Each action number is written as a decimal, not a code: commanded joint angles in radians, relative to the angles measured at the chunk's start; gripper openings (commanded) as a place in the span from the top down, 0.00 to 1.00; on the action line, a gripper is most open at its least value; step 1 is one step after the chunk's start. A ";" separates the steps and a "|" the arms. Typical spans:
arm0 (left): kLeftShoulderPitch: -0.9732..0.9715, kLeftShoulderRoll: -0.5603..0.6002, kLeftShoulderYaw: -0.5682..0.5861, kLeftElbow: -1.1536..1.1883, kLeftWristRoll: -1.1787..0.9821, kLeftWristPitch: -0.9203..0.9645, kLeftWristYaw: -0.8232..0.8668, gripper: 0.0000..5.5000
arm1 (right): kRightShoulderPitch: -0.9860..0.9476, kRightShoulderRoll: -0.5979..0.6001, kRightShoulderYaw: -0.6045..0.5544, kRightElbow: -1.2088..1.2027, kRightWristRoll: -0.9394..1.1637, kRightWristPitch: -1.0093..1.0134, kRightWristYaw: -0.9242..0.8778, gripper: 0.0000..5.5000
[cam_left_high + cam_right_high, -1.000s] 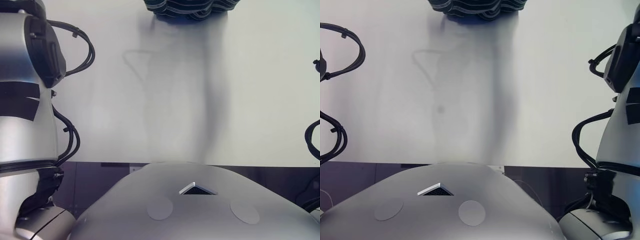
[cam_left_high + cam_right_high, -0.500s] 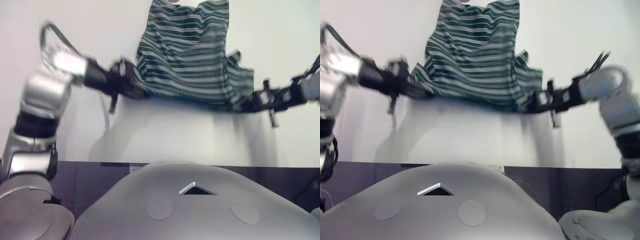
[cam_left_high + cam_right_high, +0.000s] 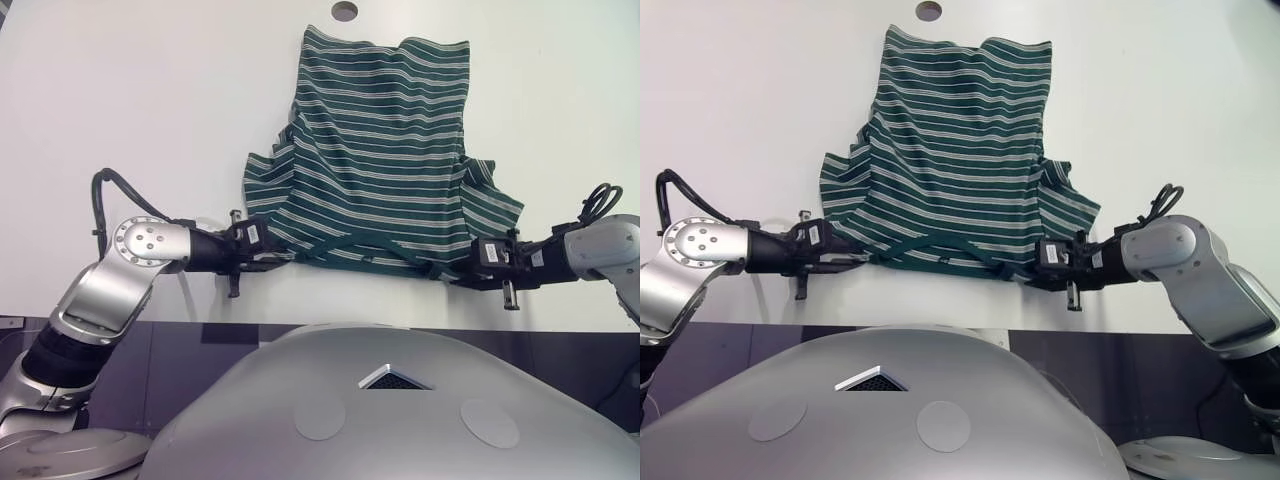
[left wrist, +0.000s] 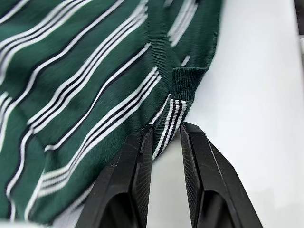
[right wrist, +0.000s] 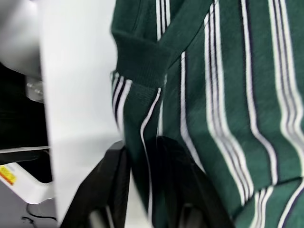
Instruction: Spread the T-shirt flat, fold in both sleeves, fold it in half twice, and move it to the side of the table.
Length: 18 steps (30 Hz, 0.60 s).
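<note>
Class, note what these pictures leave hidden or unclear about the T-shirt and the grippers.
- T-shirt underside: every view, hidden by its own cloth.
- Its sleeves' full shape: head views, bunched folds cover them.
- Left gripper and right gripper bases: wrist views, cut off by the picture edge.

Wide white smooth table (image 3: 150,100) running right across the scene, evenly lit, with just soft grey shadows on its matte top. Up at the far edge there's a small round grey hole (image 3: 345,10) cut into the surface. The near edge ends in a straight line, and below it we've got dark purplish-brown floor (image 3: 170,345), faint seams showing.
</note>
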<state>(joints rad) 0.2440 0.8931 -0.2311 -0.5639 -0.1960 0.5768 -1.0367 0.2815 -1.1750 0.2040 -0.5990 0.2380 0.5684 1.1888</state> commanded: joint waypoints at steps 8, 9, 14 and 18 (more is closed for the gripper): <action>-0.019 -0.061 0.367 0.069 -0.297 0.219 0.097 0.82 | -0.114 0.116 -0.277 0.132 0.227 0.052 -0.035 0.81; -0.052 -0.098 0.399 0.127 -0.362 0.272 0.106 0.82 | -0.128 0.179 -0.284 0.140 0.250 0.058 -0.083 0.81; -0.247 -0.228 0.440 0.432 -0.445 0.450 0.232 0.82 | -0.227 0.523 -0.266 0.221 0.235 0.086 -0.453 0.81; -0.403 -0.239 0.359 0.647 -0.391 0.431 0.221 0.82 | -0.242 0.652 -0.208 0.252 0.193 0.069 -0.577 0.81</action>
<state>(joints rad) -0.0948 0.6489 0.1696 0.0165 -0.6184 1.0188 -0.8068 0.0528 -0.5584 -0.0234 -0.3758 0.4636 0.6465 0.6556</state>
